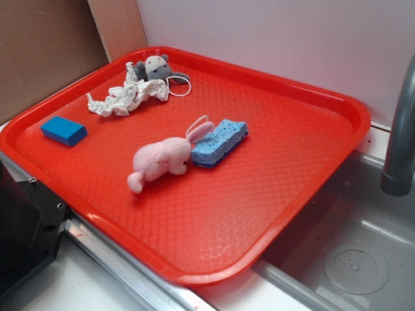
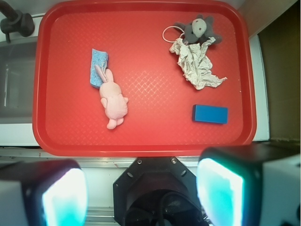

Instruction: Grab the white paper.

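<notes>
A pale wall stood behind a red tray (image 1: 311, 188) that rested partly over a steel sink (image 1: 363, 259), with a grey tap (image 1: 399, 129) at the right edge. Reading the exterior view from left to right, you had a blue block (image 1: 63, 131) near the tray's left rim, then the white paper (image 1: 126, 96), a crumpled ragged wad lying toward the far left corner. Its right end touched a small grey-and-white plush toy (image 1: 154, 67) with a white cord loop. Further right, near the tray's middle, a pink plush bunny (image 1: 163, 159) lay with its ears on a blue sponge (image 1: 219, 141).

In the wrist view your gripper (image 2: 141, 193) looked down from high above the near rim, its two fingers (image 2: 220, 190) wide apart with nothing between them. The white paper (image 2: 196, 63) sat ahead and to the right, well apart from them.

By my judgement the task had hardly begun: the paper lay untouched, and the approach, the descent and the closing were all left for you.
</notes>
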### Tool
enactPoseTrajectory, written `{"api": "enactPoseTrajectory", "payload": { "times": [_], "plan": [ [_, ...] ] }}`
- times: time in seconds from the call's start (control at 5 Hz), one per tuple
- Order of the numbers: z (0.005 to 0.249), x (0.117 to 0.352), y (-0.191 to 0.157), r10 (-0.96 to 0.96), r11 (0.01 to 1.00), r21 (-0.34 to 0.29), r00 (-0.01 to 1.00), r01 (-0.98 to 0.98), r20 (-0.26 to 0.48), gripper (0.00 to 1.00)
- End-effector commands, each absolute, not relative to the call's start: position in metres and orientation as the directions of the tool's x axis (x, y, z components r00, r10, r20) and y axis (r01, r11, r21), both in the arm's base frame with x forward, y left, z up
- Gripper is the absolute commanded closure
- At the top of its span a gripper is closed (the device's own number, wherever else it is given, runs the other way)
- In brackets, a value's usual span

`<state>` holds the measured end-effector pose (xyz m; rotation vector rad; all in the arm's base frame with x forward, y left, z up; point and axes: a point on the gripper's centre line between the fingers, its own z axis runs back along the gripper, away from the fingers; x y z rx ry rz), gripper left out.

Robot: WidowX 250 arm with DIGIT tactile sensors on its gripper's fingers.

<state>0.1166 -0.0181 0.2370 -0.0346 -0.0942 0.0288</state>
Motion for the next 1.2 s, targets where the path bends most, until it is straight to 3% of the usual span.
{"api": "enactPoseTrajectory", "payload": {
  "times": [0.0,0.4,0.8,1.0],
  "plan": [
    [0.237,0.117,-0.018,0.03,0.999,-0.036,0.995,-0.027,0.094,0.0],
    [0.19,0.156,0.002,0.24,0.97,-0.001,0.961,-0.242,0.138,0.0],
    [0.135,0.2,0.044,0.278,0.961,-0.036,0.951,-0.276,0.137,0.0],
    [0.113,0.218,0.066,0.328,0.944,-0.004,0.936,-0.331,0.129,0.0]
  ]
}}
